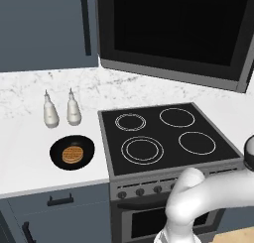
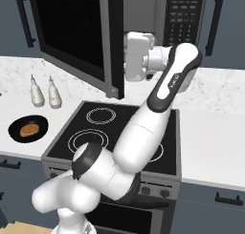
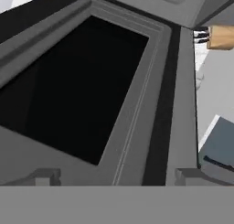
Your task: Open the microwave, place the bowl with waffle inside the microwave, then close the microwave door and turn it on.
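The microwave (image 2: pixel 184 15) hangs above the stove, its button panel on the right. The microwave door (image 2: pixel 81 32) stands swung out to the left, and its dark glass window faces the left base view (image 1: pixel 173 29). My gripper (image 3: pixel 116 177) is open with nothing between its fingertips. It is close against the door's inner side, near the door's free edge (image 2: pixel 117 47). The white hand (image 2: pixel 138 56) sits just right of that edge, in front of the grey cavity. The black bowl (image 1: pixel 72 152) rests on the counter left of the stove, with the golden waffle (image 1: pixel 73 153) lying in it.
Two white bottles (image 1: pixel 50 112) (image 1: pixel 73 108) stand behind the bowl. The black four-ring stovetop (image 1: pixel 163 138) lies under the microwave. A blue-grey cabinet door with a dark handle (image 1: pixel 87 24) is left of the microwave. White counter (image 2: pixel 215 137) runs right of the stove.
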Tool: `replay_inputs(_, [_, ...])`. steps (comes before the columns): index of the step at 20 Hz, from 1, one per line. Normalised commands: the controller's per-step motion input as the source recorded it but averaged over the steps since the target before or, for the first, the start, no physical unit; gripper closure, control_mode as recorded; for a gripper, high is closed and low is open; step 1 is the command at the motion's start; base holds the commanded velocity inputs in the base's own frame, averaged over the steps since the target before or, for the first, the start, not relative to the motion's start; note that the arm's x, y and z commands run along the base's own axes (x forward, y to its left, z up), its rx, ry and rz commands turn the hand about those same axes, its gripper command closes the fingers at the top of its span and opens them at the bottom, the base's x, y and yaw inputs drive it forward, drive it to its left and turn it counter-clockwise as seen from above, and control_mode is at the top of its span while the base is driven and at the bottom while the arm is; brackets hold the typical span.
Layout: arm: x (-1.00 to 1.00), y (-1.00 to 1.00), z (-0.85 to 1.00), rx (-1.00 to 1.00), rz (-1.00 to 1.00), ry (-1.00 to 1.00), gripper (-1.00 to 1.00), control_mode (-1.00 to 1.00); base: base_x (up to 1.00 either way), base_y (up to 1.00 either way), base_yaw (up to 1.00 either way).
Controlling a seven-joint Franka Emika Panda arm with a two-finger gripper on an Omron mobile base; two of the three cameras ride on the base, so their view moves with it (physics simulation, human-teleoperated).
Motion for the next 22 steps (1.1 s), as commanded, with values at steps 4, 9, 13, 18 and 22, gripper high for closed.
replay_inputs(4, [-1.0, 1.0, 0.0, 0.0, 0.0, 0.0, -1.0, -1.0, 0.0, 0.0, 0.0])
replay_inputs(9, [-0.99, 1.0, 0.0, 0.0, 0.0, 0.0, -1.0, -1.0, 0.0, 0.0, 0.0])
replay_inputs(13, [-0.62, 1.0, 0.0, 0.0, -0.01, 0.0, -1.0, -1.0, 0.0, 0.0, 0.0])
replay_inputs(18, [-0.24, 1.0, 0.0, 0.0, -0.03, 0.05, -1.0, -1.0, 0.0, 0.0, 0.0])
replay_inputs(22, [-0.04, 1.0, 0.0, 0.0, -0.02, 0.09, -1.0, -1.0, 0.0, 0.0, 0.0])
